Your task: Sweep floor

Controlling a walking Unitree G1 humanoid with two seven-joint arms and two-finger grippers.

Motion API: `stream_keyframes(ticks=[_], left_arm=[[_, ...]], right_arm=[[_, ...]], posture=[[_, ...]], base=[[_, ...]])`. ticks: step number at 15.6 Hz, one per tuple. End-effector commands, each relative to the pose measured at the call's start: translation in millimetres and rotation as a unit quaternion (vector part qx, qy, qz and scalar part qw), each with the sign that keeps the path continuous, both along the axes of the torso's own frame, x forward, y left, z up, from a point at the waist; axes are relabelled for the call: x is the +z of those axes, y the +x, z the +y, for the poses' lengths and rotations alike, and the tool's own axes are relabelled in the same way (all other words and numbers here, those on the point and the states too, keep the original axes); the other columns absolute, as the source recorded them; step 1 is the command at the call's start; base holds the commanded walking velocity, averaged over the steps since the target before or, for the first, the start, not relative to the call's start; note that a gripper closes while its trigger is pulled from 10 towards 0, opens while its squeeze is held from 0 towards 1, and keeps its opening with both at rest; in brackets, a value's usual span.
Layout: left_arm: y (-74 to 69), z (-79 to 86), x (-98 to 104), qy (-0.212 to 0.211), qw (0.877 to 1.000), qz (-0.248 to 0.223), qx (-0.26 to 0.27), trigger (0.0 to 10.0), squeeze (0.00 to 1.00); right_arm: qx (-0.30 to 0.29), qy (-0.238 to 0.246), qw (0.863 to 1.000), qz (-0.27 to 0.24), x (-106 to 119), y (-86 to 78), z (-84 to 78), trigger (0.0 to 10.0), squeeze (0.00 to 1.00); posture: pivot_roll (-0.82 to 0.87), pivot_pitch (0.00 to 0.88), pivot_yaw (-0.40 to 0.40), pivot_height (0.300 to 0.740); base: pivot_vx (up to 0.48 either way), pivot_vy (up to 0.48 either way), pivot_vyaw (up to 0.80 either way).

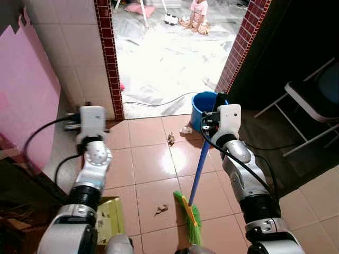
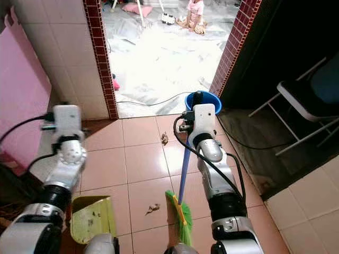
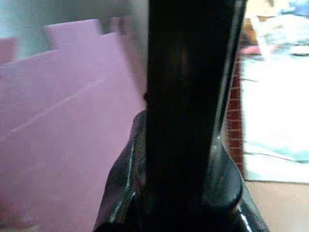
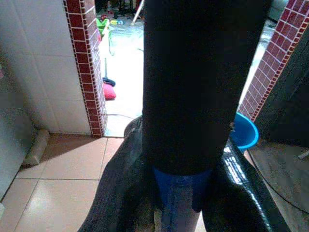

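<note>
Mid-sweep, by the look of it. One green dustpan (image 2: 92, 218) nearest, no bits seen inside; left gripper (image 3: 188, 145) clamped on its black handle. One broom (image 1: 192, 207), bristles on the floor, blue handle gripped by right gripper (image 4: 186, 193). Three debris scraps left: one (image 1: 161, 209) beside the bristles, two near one blue bucket (image 1: 204, 108).

1. The broom (image 1: 194, 186) stands before the robot, its head on the floor (image 1: 148, 164).
2. A dustpan (image 2: 93, 218) lies left of it.
3. Debris (image 1: 161, 210) lies between them.
4. A bucket (image 1: 204, 108) sits ahead, a chair (image 1: 312, 106) to its right.
</note>
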State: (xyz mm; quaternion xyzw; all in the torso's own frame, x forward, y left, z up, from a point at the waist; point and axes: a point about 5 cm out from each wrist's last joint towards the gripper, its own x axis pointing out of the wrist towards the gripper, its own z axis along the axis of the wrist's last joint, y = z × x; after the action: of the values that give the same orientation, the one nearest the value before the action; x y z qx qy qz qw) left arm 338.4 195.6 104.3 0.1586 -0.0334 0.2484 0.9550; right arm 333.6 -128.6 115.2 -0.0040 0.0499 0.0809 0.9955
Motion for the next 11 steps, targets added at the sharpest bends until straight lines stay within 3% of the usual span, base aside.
stream_keyframes(ticks=[1,5,7,11], left_arm=[[12.0,-2.0,48,0.042,0.991,-0.126,-0.003,10.0,0.0],[13.6,-3.8,54,0.055,0.988,-0.146,-0.016,10.0,0.0],[12.9,-16.6,41,0.032,0.989,-0.12,-0.077,10.0,0.0],[8.4,-33.4,19,0.026,0.988,-0.081,-0.129,10.0,0.0]], right_arm=[[-0.012,-0.009,1.0,0.003,0,2.2,-5.0,10.0,0.0],[-0.009,-0.009,1.0,0.005,-1,0.8,-3.1,10.0,0.0],[-0.008,-0.01,1.0,0.005,-2,1.0,-3.0,10.0,0.0],[-0.006,-0.013,1.0,0.007,-3,1.0,-2.7,10.0,0.0]], posture=[[-0.06,0.001,-0.098,0.74],[-0.05,0.008,-0.097,0.74],[-0.05,0.009,-0.098,0.74],[-0.05,0.013,-0.1,0.74]], base=[[0.0,0.0,0.0],[0.0,0.0,0.0],[0.0,0.0,0.0],[0.0,0.0,0.0]])
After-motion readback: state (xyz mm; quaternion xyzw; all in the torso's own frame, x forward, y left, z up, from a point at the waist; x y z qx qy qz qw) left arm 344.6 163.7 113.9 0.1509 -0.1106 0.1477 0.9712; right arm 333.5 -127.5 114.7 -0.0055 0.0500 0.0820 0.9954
